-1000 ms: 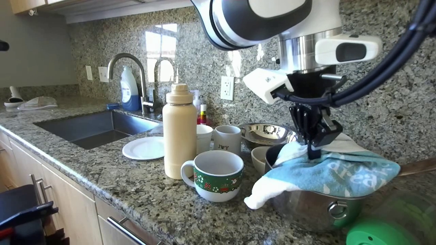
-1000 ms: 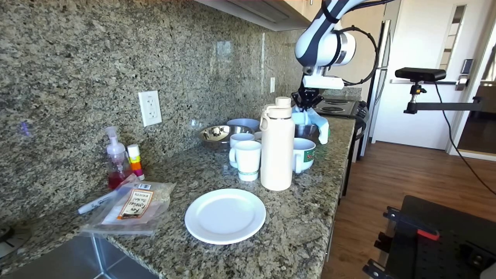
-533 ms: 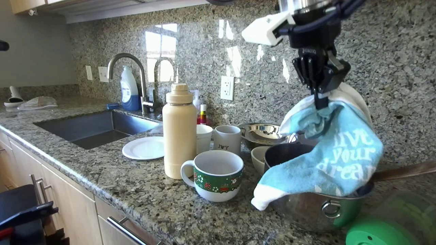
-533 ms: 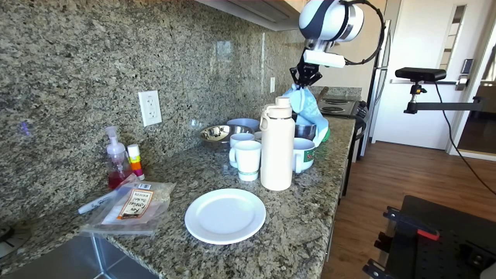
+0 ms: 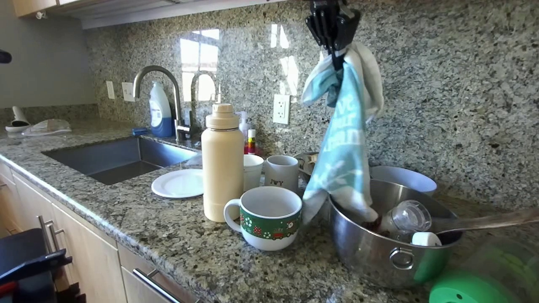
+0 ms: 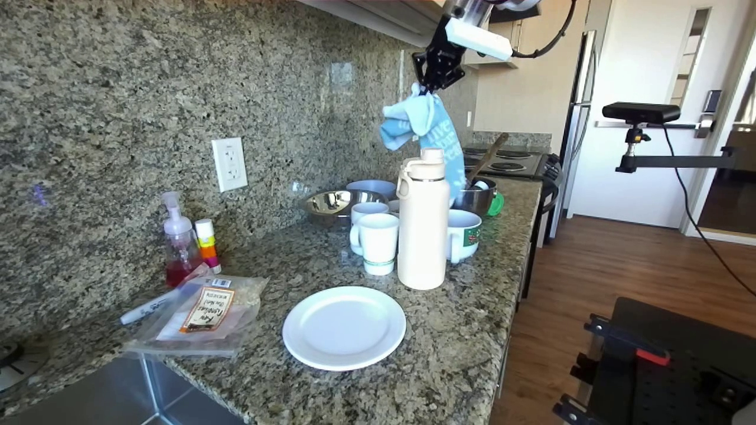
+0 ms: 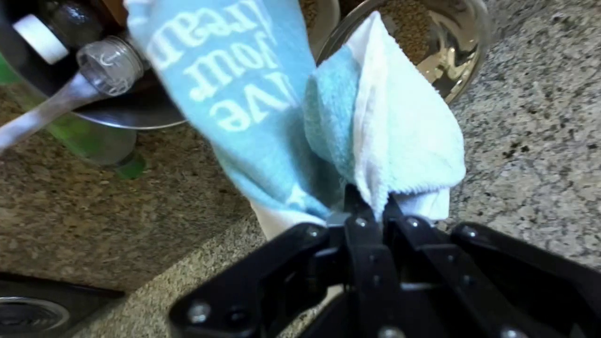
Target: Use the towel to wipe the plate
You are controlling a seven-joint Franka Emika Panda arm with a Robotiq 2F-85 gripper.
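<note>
Kitchen: I am looking at one
Sink: it is sitting in the granite counter, a faucet curving above
Stove: it is standing beyond

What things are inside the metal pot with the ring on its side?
Inside the metal pot, a clear container and a white cap are visible; a long handle leans over its rim. The towel hides part of the interior, so what lies there cannot be seen.
</note>
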